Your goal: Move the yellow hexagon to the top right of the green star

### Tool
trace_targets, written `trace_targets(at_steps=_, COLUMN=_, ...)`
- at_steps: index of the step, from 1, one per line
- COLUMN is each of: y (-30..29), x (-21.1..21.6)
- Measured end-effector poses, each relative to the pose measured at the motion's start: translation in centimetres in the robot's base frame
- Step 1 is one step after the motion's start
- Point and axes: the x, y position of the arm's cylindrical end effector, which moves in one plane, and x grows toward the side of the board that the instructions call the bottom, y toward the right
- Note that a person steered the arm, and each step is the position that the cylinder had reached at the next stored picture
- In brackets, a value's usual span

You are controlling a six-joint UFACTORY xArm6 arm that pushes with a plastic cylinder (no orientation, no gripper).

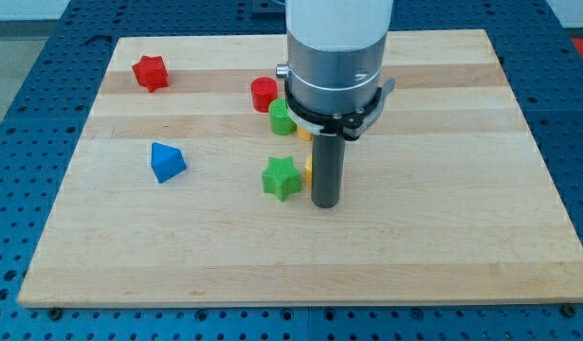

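Observation:
The green star (282,177) lies near the middle of the wooden board (443,237). A yellow block (309,170) shows only as a thin sliver between the star's right side and the rod; its shape is hidden. My tip (326,203) rests on the board just right of the star and directly in front of that yellow block, seemingly touching it. Another bit of yellow (302,133) peeks out under the arm's body, above the star; I cannot tell its shape.
A green cylinder (281,116) and a red cylinder (264,93) stand above the star, partly behind the arm. A blue triangular block (166,161) lies at the left. A red star (151,72) sits at the top left.

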Motion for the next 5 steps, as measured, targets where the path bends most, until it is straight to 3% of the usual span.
trace_targets(at_steps=1, y=4.2, x=0.3)
trace_targets(at_steps=2, y=6.9, x=-2.2)
trace_targets(at_steps=5, y=-4.1, x=-3.6)
